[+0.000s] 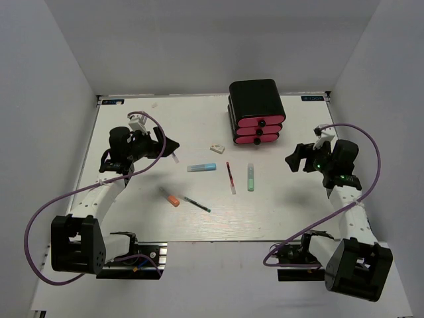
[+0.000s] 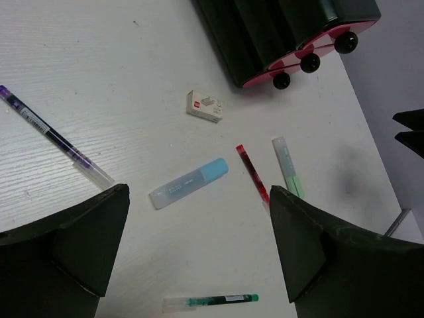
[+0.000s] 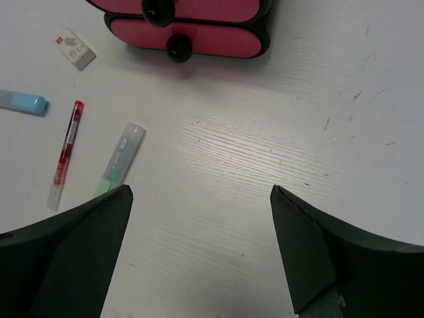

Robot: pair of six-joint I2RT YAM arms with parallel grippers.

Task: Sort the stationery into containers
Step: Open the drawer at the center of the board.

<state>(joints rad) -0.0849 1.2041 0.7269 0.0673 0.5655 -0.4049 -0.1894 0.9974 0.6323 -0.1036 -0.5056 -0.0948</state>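
This is a robotics lab cell. Plain pale walls (image 1: 199, 40) box in a white table (image 1: 132, 218), with left arm (image 1: 99, 195) and right arm (image 1: 351, 212) bolted at its near edge.

Glossy black plastic on the case (image 1: 254, 97) at twelve o'clock; smooth pink-red drawers (image 1: 245, 124), shiny round knobs (image 2: 309, 63). Matt white, finely grained on the surface (image 2: 99, 79). Frosted translucent plastic on the light blue marker (image 2: 189, 183). Matt black on the right pincer (image 3: 199, 192).
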